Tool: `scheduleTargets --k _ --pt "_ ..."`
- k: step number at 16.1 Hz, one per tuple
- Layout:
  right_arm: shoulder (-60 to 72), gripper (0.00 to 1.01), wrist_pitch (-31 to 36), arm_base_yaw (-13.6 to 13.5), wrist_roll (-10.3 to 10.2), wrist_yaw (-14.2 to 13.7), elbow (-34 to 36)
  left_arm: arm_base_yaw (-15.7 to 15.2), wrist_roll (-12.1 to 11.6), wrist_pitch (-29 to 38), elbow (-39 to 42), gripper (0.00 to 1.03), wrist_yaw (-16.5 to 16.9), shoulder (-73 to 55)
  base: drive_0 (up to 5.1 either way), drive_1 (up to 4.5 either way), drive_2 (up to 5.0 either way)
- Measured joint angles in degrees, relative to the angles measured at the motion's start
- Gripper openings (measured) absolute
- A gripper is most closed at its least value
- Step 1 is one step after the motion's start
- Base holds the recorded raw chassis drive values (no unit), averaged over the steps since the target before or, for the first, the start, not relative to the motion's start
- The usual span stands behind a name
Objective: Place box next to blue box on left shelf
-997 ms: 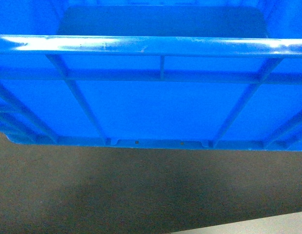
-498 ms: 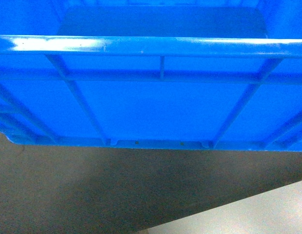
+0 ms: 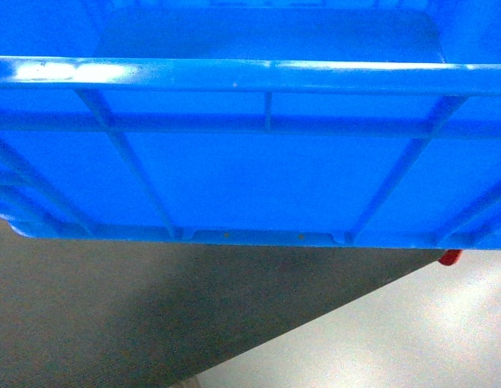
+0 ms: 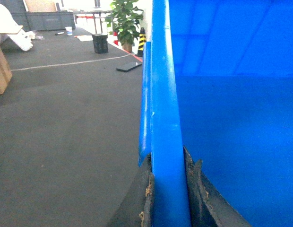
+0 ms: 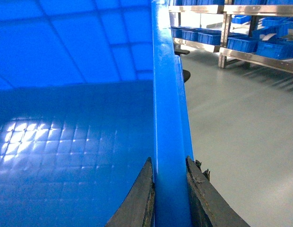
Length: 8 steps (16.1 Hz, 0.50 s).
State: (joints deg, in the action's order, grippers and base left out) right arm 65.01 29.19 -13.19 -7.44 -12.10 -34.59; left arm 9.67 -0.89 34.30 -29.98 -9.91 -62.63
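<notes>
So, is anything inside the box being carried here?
Nothing shows. The box interior looks bare in both wrist views: plain blue floor and walls. The left gripper and right gripper each clamp a side rim. The corners nearest each wrist camera are out of frame.

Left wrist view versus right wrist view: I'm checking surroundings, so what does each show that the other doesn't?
Left wrist only: dark carpeted floor, a potted green plant, a black-and-yellow striped cone.
Right wrist only: pale grey floor, metal shelving holding small blue bins.
Both: black fingers clamped on the large blue plastic crate's rim.
</notes>
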Motion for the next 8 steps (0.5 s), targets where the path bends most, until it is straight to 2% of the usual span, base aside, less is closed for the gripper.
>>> scheduleTargets --k 8 --pt "0.0 0.12 -0.02 0.0 0.0 0.0 0.0 0.0 0.0 -0.11 0.0 0.11 0.02 0.0 -1.6 -1.63 -1.6"
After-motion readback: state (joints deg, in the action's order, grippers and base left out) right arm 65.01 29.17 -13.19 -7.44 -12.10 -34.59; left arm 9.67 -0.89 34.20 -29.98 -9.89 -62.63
